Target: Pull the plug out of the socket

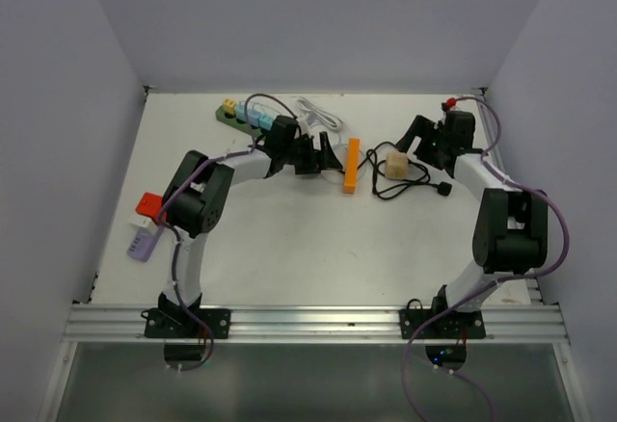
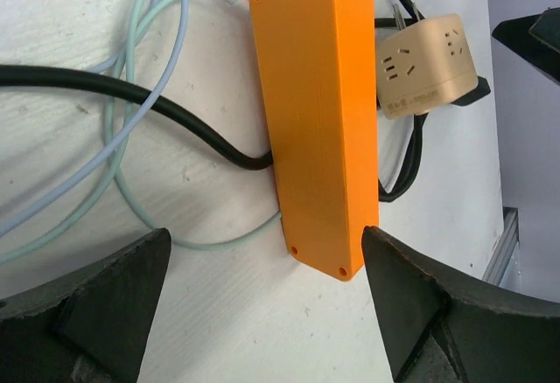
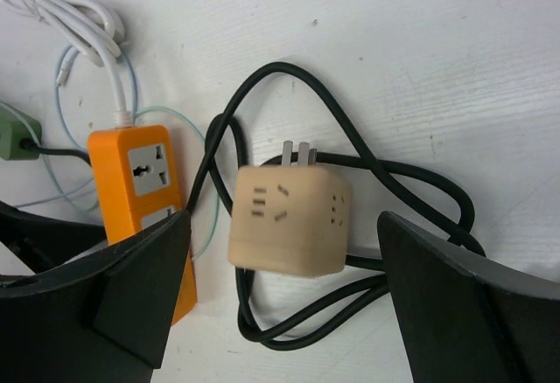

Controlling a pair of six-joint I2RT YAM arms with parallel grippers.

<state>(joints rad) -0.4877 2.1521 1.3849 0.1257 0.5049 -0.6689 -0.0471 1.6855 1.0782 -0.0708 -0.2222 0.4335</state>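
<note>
The dark-green socket strip (image 1: pixel 234 118) lies at the back left with small yellow and blue plugs (image 1: pixel 247 111) standing in it; its near end is hidden behind my left wrist. Only its tip (image 3: pixel 16 133) shows in the right wrist view. My left gripper (image 1: pixel 328 155) is open, to the right of the strip, and its fingers (image 2: pixel 420 304) are both to the left of the orange strip (image 2: pixel 315 112) without holding it. My right gripper (image 1: pixel 413 143) is open and hovers over a beige cube adapter (image 3: pixel 284 221), empty.
The orange strip (image 1: pixel 352 167) lies mid-table. The beige adapter (image 1: pixel 395 165) sits on a coiled black cord (image 1: pixel 413 187). A white cable (image 1: pixel 318 111) lies at the back. A red block (image 1: pixel 148 203) and a lavender strip (image 1: pixel 143 243) lie at the left edge. Thin pale cables (image 2: pixel 131 94) loop by the orange strip.
</note>
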